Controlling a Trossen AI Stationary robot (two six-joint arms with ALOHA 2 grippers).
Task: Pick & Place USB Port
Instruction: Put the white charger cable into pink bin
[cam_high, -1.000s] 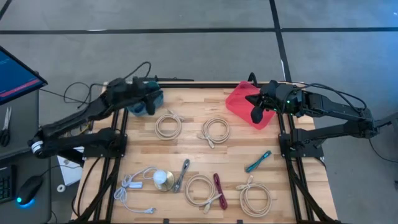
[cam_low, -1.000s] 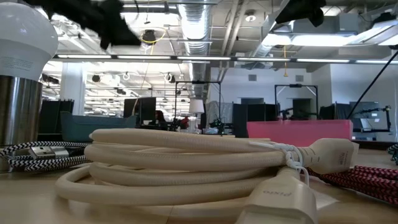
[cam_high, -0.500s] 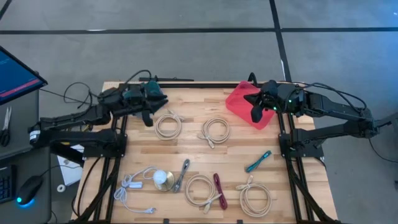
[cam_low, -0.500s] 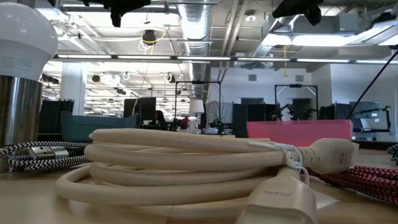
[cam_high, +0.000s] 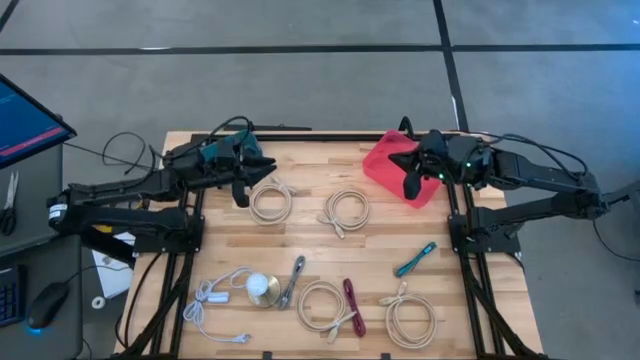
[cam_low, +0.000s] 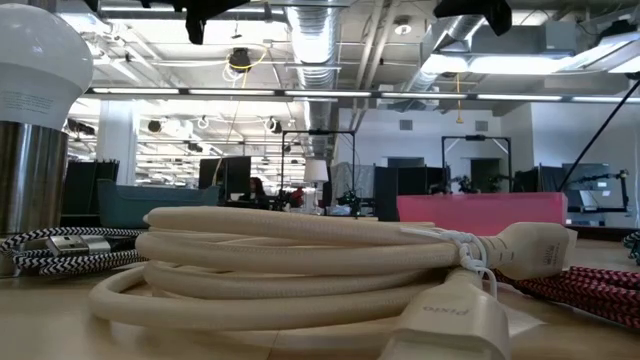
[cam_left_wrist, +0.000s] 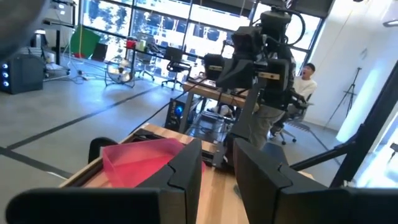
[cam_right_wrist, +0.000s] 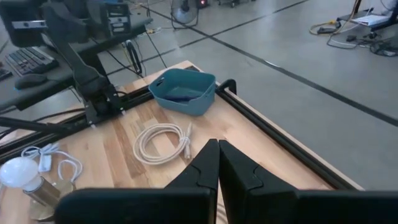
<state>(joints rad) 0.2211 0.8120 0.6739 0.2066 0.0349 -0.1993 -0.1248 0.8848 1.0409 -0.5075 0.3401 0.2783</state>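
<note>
My left gripper (cam_high: 241, 188) hangs above the table's far left, beside a blue bin (cam_right_wrist: 183, 93) that the arm mostly hides in the high view. Its fingers (cam_left_wrist: 217, 171) are slightly apart with nothing between them, and it points toward the table's right. My right gripper (cam_high: 410, 183) is shut and empty (cam_right_wrist: 217, 158) over a red bin (cam_high: 385, 162) at the far right. Several coiled cream cables lie flat on the wood; the nearest to my left gripper is a coil (cam_high: 270, 201).
More cream coils (cam_high: 347, 211) (cam_high: 322, 304) (cam_high: 410, 316) lie on the table. There is also a red braided cable (cam_high: 353, 305), a teal cable (cam_high: 414, 259), a black-and-white braided cable (cam_high: 293, 281), and a bulb lamp (cam_high: 262, 289) with a white cord (cam_high: 212, 300). A monitor (cam_high: 25, 120) stands off the left edge.
My left arm has swung and dropped its elbow toward the table's left. Its gripper has left the spot over the blue bin, shifted slightly toward the near edge, and climbed toward the top of the low view. My right arm has risen slightly.
</note>
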